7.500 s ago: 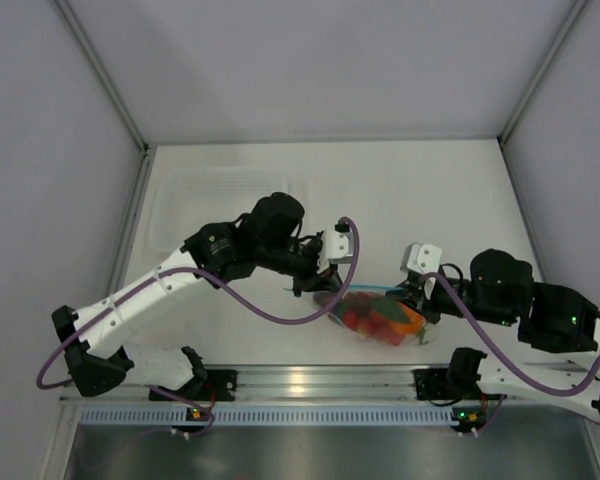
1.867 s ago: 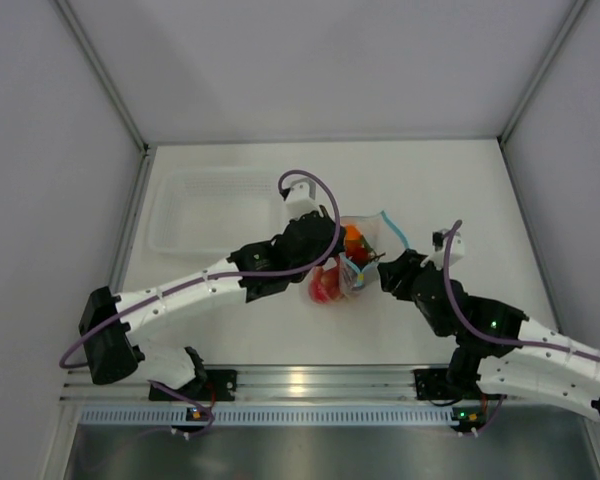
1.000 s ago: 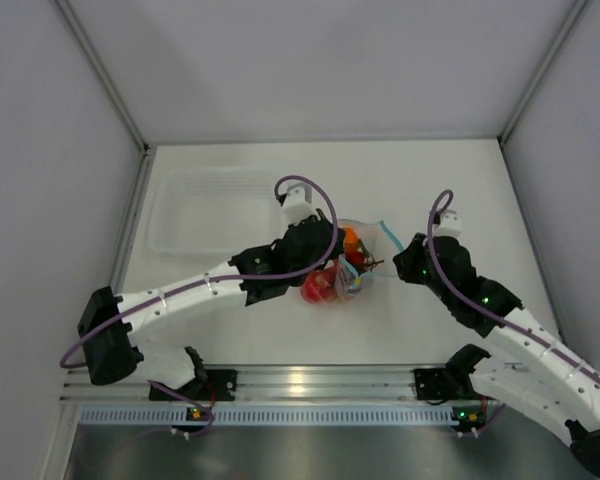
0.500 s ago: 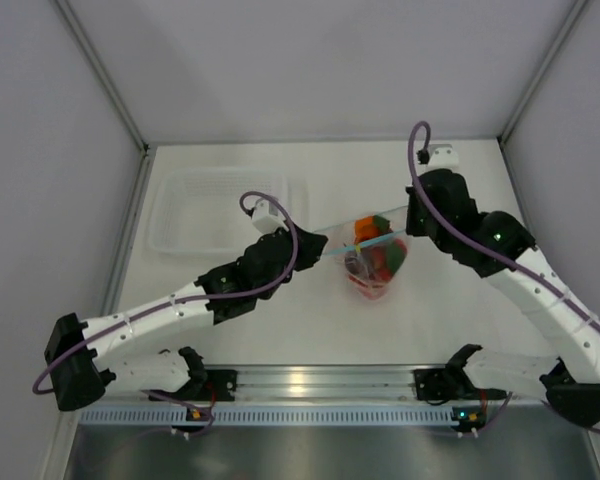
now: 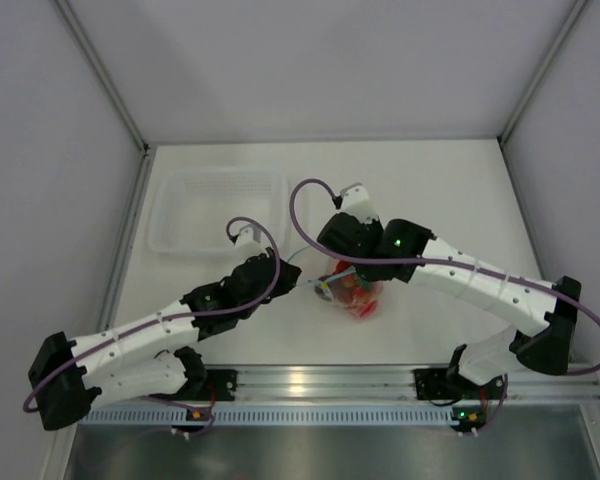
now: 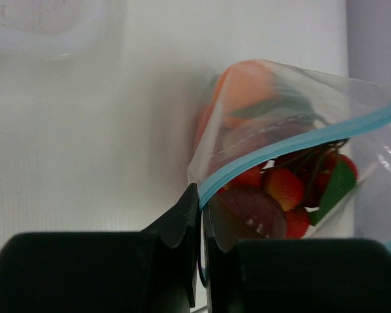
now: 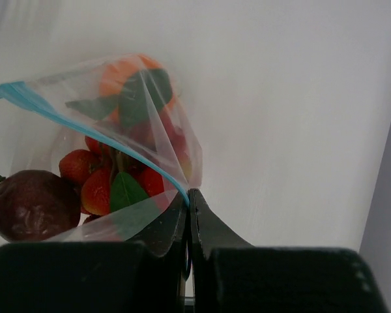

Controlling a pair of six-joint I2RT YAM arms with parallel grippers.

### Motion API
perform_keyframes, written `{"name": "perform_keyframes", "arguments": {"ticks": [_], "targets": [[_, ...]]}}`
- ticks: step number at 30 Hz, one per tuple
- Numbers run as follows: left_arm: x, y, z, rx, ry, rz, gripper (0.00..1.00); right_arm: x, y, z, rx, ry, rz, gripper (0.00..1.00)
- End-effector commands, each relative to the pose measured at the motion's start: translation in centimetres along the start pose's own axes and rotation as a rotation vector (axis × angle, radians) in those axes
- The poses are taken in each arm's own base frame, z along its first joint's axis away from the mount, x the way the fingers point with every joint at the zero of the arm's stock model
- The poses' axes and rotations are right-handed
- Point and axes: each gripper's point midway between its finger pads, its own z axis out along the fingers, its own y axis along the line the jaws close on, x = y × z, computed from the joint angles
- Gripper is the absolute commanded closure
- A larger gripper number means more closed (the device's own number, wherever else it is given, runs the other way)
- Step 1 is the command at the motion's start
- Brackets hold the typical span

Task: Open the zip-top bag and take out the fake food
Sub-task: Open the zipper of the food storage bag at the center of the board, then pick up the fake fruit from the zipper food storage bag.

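**Pinching the zip strip from both sides**

Seen from the left wrist, the left gripper [image 6: 200,199] is closed, and the teal zip strip [image 6: 300,142] of the zip-top bag [image 6: 274,85] is clamped at its fingertips. The finger bodies are cut off by the lower edge. From the right wrist, the right gripper [image 7: 187,195] is likewise shut on the strip's end, where the bag's corner is caught. Part of the zip-top bag [image 7: 150,124] is cropped at that view's left edge.

The bag is held just beyond each pair of tips, fanning away from them. The fake food [image 6: 283,189] is packed inside it: red berries with a green leaf, an orange [image 6: 244,88] farther back, and a dark purple-brown piece [image 7: 32,205] nearest the camera. Whether that piece lies fully inside the plastic cannot be told.

A second stretch of teal strip is shown at the left wrist view's right edge, apart from the clamped one. It is not seen from the right wrist.

In the top view the fingertips are hidden by the wrists, and the bag [image 5: 352,290] is seen between the two arms over the table [image 5: 430,190]. A clear tray [image 5: 160,235] is seen farther back on the left, well apart.
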Motion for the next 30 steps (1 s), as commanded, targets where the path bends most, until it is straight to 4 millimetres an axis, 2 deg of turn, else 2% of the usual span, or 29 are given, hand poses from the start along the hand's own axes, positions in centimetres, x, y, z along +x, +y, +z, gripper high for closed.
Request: {"name": "perform_keyframes", "arguments": {"ticks": [1,3,5,6,9,11,18,19,20,21,23,24,27,30], "targets": [[-1.8,-2.1,-2.4,0.114,-0.023,0.004,0.88,-1.8,1.1,-0.4,-0.034,-0.061,0.070,1.00],[-3.0,-3.1,-3.7,0.157,-0.039,0.037,0.80,-2.8,2.4,-0.7,-0.100,-0.083,0.101,1.00],[-3.1,-3.7,-4.4,0.176,-0.019,0.073,0.72,-3.8,2.6,-1.1,-0.121,-0.099,0.130,1.00],[-3.3,-4.2,-4.9,0.186,-0.006,0.079,0.63,-3.8,2.6,-1.0,-0.113,-0.089,0.122,1.00],[-2.9,-5.0,-5.5,0.210,0.040,0.105,0.47,-4.6,2.5,-1.0,-0.084,-0.095,0.145,1.00],[-2.7,-5.4,-5.8,0.218,0.064,0.134,0.45,-5.0,2.6,-1.0,-0.083,-0.100,0.162,1.00],[-3.0,-8.0,-7.4,0.204,0.051,0.252,0.45,-5.2,2.9,-0.5,-0.061,-0.110,0.193,1.00],[-2.9,-9.4,-8.2,0.234,0.046,0.257,0.45,-5.1,2.8,-0.4,-0.052,-0.112,0.198,1.00],[-2.8,-9.9,-8.5,0.240,0.043,0.263,0.45,-5.0,2.7,-0.3,-0.043,-0.118,0.213,1.00],[-2.5,-10.2,-8.4,0.233,0.042,0.269,0.46,-5.4,2.6,-0.6,-0.053,-0.139,0.242,1.00],[-2.6,-11.2,-8.5,0.235,0.034,0.218,0.54,-5.2,2.8,-0.4,-0.065,-0.156,0.277,1.00],[-2.3,-11.1,-8.0,0.218,0.036,0.202,0.64,-5.3,2.6,-0.6,-0.082,-0.184,0.315,1.00],[-1.9,-10.3,-6.8,0.154,0.016,0.131,0.74,-5.6,2.3,-1.3,-0.118,-0.229,0.397,1.00],[-1.5,-9.7,-5.6,0.100,-0.003,0.077,0.69,-5.3,2.1,-1.4,-0.126,-0.252,0.447,1.00]]}}
